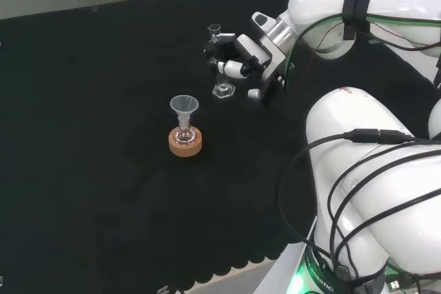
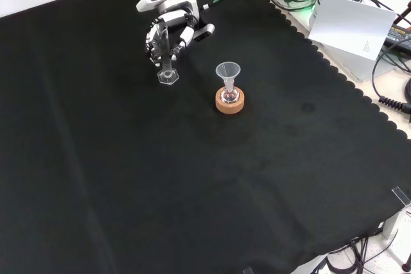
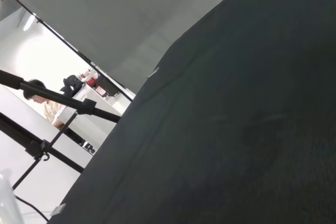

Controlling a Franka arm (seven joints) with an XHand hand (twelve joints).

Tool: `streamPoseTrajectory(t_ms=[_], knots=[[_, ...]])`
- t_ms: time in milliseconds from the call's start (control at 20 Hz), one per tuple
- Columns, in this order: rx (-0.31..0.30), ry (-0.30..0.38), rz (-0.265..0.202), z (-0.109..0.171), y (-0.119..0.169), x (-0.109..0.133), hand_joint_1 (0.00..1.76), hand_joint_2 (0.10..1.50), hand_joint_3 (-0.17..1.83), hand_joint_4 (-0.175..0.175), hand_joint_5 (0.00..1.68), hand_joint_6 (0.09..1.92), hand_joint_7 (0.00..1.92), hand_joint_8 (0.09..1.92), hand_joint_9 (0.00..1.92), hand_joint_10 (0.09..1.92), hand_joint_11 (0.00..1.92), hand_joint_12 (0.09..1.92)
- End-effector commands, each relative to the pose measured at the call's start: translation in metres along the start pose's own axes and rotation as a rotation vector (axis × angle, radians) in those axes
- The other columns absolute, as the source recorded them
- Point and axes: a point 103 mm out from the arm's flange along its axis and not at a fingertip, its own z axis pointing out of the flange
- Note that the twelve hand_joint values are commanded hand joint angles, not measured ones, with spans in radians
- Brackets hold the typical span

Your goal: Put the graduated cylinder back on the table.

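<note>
We keep the hand (image 2: 168, 30) fingers (image 1: 233, 68) curled on the graduated cylinder (image 2: 167, 68), settle its base flat on the counter (image 2: 192, 178), upright, then release.

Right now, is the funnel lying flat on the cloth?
No, the funnel stands upright in a small flask on the cork ring.

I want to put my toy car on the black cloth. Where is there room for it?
In the front view, lots of bare cloth lies below the cork ring with its funnel, and all along the left side. It is crowded near the top, where the hand holds the glass cylinder close to the cork ring.
</note>
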Motion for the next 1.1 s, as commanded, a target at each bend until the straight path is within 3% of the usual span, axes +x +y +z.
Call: streamPoseTrajectory(t_ms=[50, 150, 350, 450, 1100], knots=[[-0.014, 0.017, 0.003, 0.008, 0.002, -0.007, 1.35, 1.25, 0.08, -0.067, 0.86, 0.91, 0.87, 0.73, 1.07, 0.52, 0.95, 0.89], [-0.016, 0.02, 0.005, 0.011, 0.002, -0.009, 1.35, 1.23, 0.12, -0.068, 0.86, 0.91, 0.87, 0.74, 1.06, 0.53, 0.95, 0.9], [-0.016, 0.024, 0.008, 0.015, 0.002, -0.013, 1.36, 1.04, 0.52, -0.068, 0.86, 0.92, 0.87, 0.75, 1.05, 0.54, 0.94, 0.91], [-0.015, 0.025, 0.01, 0.016, 0.002, -0.014, 1.36, 1.0, 0.6, -0.069, 0.86, 0.92, 0.86, 0.75, 1.05, 0.55, 0.94, 0.91], [0.022, 0.017, 0.028, 0.019, 0.008, -0.021, 1.36, 0.97, 0.65, -0.073, 0.86, 0.93, 0.85, 0.76, 1.04, 0.55, 0.93, 0.91]])
